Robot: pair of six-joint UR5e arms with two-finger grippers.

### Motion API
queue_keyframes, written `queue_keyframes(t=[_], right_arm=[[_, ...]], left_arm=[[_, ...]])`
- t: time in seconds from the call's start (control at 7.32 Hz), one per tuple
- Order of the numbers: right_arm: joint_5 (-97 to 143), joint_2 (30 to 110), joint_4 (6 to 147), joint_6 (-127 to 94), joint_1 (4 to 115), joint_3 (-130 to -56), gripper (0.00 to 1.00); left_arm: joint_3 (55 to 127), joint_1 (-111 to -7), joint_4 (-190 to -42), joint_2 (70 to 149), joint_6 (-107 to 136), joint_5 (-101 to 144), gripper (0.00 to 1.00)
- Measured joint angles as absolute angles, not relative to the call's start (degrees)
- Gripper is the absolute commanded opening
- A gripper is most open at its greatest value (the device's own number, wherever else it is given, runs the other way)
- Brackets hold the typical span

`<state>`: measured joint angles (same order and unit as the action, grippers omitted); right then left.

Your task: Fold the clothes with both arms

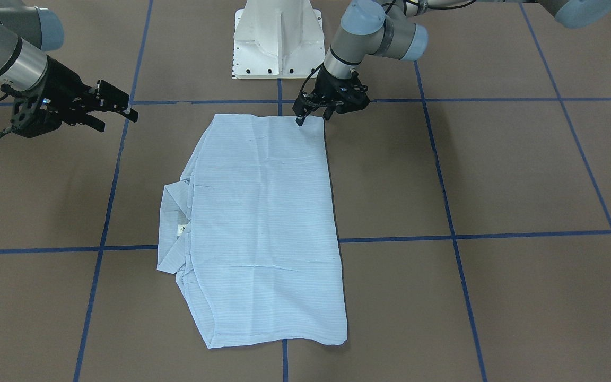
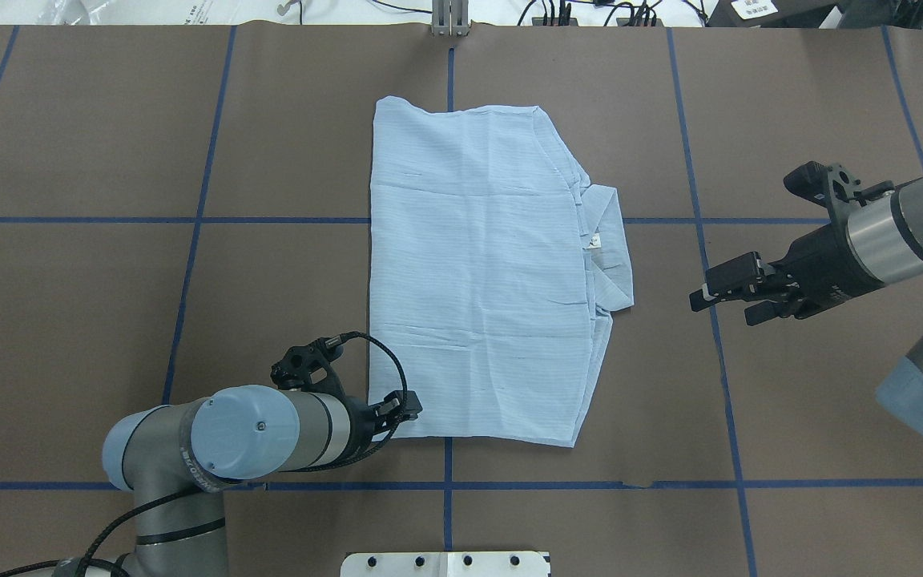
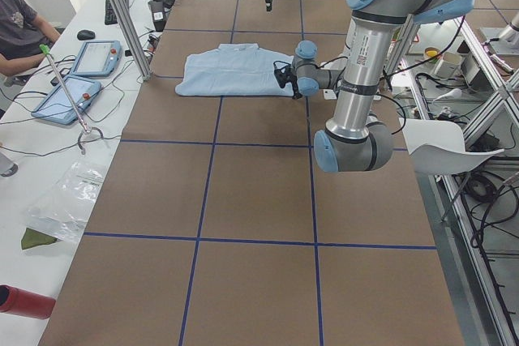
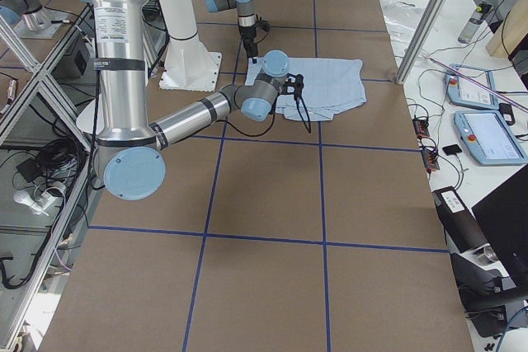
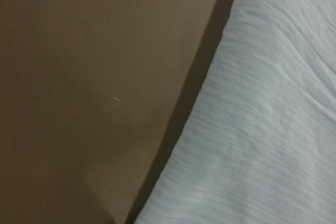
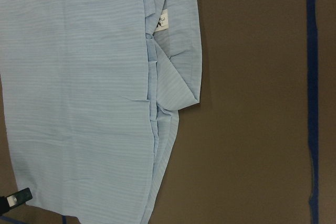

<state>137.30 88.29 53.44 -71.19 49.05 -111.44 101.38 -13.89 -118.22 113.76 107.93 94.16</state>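
1. While the pale blue striped shirt [image 1: 268,228] lies folded into a long rectangle at the middle of the brown desk [image 1: 496,170], one arm meets it at a corner and the other hangs off to its side.
2. Flat on the desk, the shirt covers a crossing of the blue tape lines [image 1: 448,212].
3. Its collar [image 1: 170,212] pokes out from the long edge on the robot's right, and a small white neck label [image 1: 182,229] shows where the collar meets the folded body.
4. Reaching down from the robot's left, the left arm [image 1: 358,37] ends at the shirt corner nearest the white pedestal base [image 1: 278,40].
5. The left jaws stand wide apart. One fingertip [image 1: 300,121] rests on the cloth at that corner, and the other is just off the edge, over bare desk.
6. The left wrist camera gives only a close, blurred look at the shirt's edge and its shadow on the desk, but no cloth is pinched.
7. The right arm [image 1: 14,58] is held above the desk on the collar side, apart from the shirt.
8. The right jaws are spread wide and hold nothing, with their tips aimed toward the collar.
9. From the right wrist camera, the collar, the label and the stacked edges of the folded layers are in plain sight.
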Motion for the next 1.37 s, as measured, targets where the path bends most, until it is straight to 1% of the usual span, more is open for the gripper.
queue_keyframes(t=[0.27,0.55,0.68,1.37], right_arm=[[137.4,88.32,53.44,-71.19,49.21,-111.5,1.0],[137.58,88.35,53.44,-71.19,49.27,-111.59,1.0],[137.62,88.44,53.44,-71.19,49.25,-111.61,1.0],[137.42,88.87,53.44,-71.19,49.16,-111.62,1.0]], left_arm=[[101.6,-13.89,-118.06,113.87,107.93,94.19,0.75],[102.24,-13.89,-117.5,113.9,107.93,94.27,0.66],[102.47,-13.89,-117.39,113.94,107.93,94.29,0.65],[101.97,-13.82,-117.33,113.98,107.93,94.31,0.65]])
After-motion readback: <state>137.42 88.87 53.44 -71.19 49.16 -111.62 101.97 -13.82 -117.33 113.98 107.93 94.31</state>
